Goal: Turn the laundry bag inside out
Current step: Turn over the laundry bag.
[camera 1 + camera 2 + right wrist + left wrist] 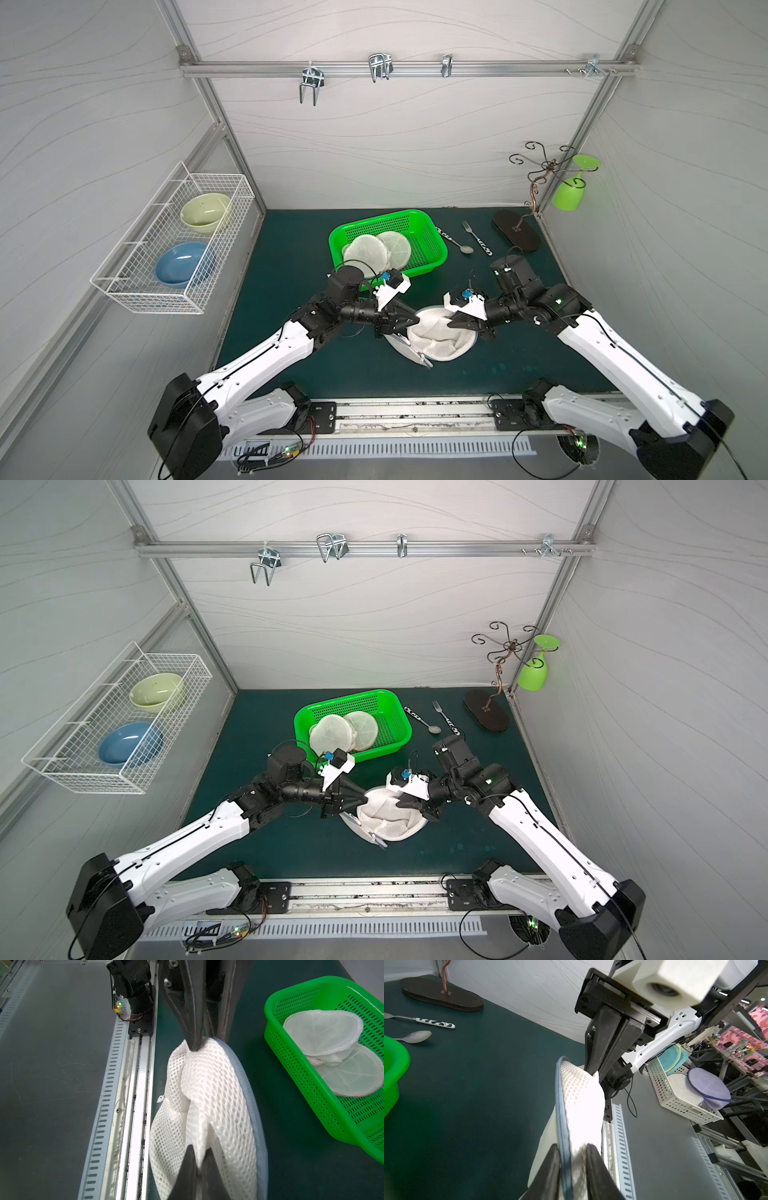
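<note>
White arms [257, 357], black joints [345, 282], thin cables [634, 1105]

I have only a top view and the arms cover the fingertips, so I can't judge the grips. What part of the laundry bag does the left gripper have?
Observer: Its wrist view shows the left gripper closed over the blue zipper rim of the laundry bag, with mesh pinched in too.
Operator: And the right one?
Observer: In its own wrist view the right gripper is shut on a fold of white mesh, not on the blue rim.
Operator: Any spare bags outside my picture?
Observer: Yes. The left wrist view catches a white perforated crate holding more mesh bags, one teal and one lilac-rimmed.
</note>
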`<state>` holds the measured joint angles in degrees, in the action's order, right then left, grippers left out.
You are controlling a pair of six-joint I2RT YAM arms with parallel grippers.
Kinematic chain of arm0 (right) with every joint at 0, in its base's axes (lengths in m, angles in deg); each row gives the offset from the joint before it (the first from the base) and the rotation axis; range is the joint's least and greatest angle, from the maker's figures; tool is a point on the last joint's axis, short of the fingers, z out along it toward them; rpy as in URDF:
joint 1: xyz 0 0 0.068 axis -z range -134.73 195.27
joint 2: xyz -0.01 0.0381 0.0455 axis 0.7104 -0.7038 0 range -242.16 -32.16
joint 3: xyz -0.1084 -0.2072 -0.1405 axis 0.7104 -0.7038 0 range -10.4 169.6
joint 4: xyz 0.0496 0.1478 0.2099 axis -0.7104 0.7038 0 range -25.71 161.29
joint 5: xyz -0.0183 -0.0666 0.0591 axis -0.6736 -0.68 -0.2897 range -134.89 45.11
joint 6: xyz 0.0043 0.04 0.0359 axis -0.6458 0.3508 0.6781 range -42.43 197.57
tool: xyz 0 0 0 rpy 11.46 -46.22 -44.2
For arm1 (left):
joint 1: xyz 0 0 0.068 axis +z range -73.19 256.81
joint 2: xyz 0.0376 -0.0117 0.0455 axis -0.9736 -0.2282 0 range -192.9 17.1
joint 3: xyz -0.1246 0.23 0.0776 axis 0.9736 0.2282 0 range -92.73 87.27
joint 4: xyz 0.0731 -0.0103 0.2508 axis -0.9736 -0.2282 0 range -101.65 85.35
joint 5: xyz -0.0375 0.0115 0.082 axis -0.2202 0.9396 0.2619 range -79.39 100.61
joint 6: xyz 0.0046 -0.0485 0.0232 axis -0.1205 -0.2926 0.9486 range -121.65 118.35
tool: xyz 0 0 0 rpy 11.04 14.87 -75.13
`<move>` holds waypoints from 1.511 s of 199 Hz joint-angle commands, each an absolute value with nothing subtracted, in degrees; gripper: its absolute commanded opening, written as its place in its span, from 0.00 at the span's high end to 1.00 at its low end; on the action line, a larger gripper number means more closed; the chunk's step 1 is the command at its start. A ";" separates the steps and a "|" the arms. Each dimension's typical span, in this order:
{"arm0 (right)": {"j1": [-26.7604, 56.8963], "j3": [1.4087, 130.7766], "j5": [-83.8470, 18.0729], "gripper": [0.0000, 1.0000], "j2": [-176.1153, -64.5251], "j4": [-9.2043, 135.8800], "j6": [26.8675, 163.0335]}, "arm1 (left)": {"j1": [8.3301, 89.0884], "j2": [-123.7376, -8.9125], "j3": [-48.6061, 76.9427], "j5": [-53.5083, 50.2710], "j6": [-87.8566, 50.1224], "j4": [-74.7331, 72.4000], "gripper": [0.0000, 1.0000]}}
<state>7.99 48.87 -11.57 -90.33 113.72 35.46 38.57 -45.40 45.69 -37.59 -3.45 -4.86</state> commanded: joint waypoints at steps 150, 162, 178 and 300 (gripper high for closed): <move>7.66 49.71 -10.08 1.00 -82.90 115.52 35.00 | 46.66 -47.19 47.08 -17.16 -11.54 -6.30 1.00; 7.67 49.79 -10.20 1.00 -82.05 114.53 35.82 | 46.71 -47.35 47.61 -16.31 -11.63 -6.32 1.00; 7.69 49.66 -10.84 1.00 -81.46 114.04 36.64 | 46.75 -47.26 47.81 -16.17 -11.73 -5.96 1.00; 7.70 46.38 -15.01 1.00 -84.64 111.75 39.77 | 46.62 -47.52 47.90 -32.28 -15.84 1.37 0.42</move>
<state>7.77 46.27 -16.02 -84.84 111.05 38.80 46.70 -46.51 47.90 -28.11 -14.42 -1.71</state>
